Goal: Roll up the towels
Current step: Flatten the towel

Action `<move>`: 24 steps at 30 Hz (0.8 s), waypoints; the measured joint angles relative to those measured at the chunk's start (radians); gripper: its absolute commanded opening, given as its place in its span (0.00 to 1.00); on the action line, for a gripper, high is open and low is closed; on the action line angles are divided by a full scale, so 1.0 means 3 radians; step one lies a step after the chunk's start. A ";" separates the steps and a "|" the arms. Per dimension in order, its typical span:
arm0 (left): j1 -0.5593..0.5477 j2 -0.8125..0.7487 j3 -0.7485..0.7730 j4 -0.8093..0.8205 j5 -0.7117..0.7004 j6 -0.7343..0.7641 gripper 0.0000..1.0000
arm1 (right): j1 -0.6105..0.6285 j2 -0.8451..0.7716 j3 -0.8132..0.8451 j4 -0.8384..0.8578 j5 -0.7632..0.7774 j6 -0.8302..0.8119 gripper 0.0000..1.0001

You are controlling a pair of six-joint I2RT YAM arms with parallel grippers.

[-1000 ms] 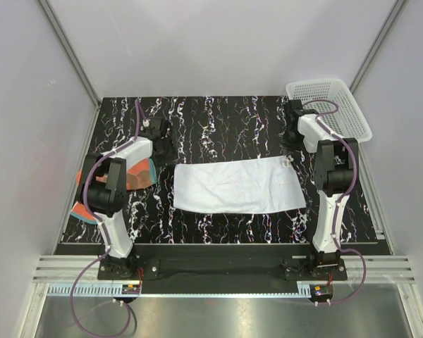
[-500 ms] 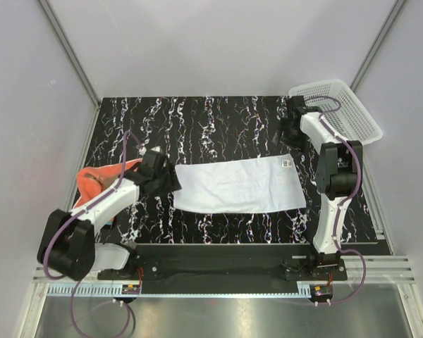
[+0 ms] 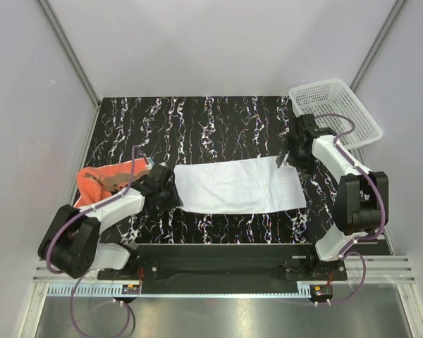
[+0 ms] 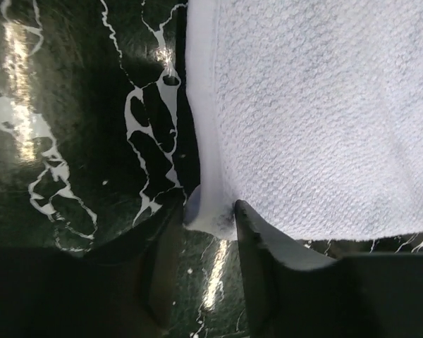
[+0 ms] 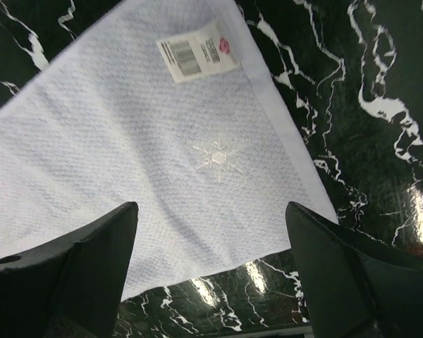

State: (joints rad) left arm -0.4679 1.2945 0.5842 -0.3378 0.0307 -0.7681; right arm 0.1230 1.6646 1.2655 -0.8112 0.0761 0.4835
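Left wrist shows the left gripper point(image 4: 210, 236), swung in from upper left, now closing on the front left corner of the white towel point(image 4: 310, 120) (flat, centre of top view), right gripper point(image 5: 211, 211) moved over its label point(image 5: 196, 51) end, fingers spread, so rolling looks ready to start.

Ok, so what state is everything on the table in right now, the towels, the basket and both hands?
White towel: spread flat, unrolled, label facing up.
Orange towel: bunched up at the table's left edge, unrolled.
Basket: upright at the far right corner, looks empty.
Left hand: partly open, closing on the white towel's front left corner.
Right hand: open, over the white towel's right end.
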 measured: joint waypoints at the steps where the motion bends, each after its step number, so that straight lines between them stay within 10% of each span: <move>1: -0.0008 0.0053 0.0001 0.0043 0.0009 -0.0005 0.10 | 0.0003 -0.0004 -0.0052 0.0011 -0.0022 -0.0001 0.92; 7: -0.0008 0.0136 0.0270 -0.0150 -0.0015 0.0066 0.00 | 0.0005 -0.0010 -0.0281 0.0018 -0.0053 -0.0005 0.92; 11: 0.0088 0.0003 0.0642 -0.0431 -0.0070 0.0182 0.66 | 0.0005 -0.0079 -0.0294 0.0022 -0.0058 -0.0014 0.92; 15: 0.0183 -0.0128 0.0924 -0.0671 -0.0130 0.0220 0.84 | 0.0005 -0.0158 -0.0295 0.0025 -0.0062 -0.0032 0.92; 24: 0.0188 -0.0501 0.0356 -0.0814 -0.0079 0.0127 0.77 | 0.0005 -0.0314 -0.0558 0.0083 -0.0032 -0.0066 0.93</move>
State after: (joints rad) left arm -0.4114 1.1442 0.6910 -0.5819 0.0071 -0.7300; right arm 0.1246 1.5703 1.0981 -0.7864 0.0666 0.4637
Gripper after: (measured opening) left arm 0.801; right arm 0.931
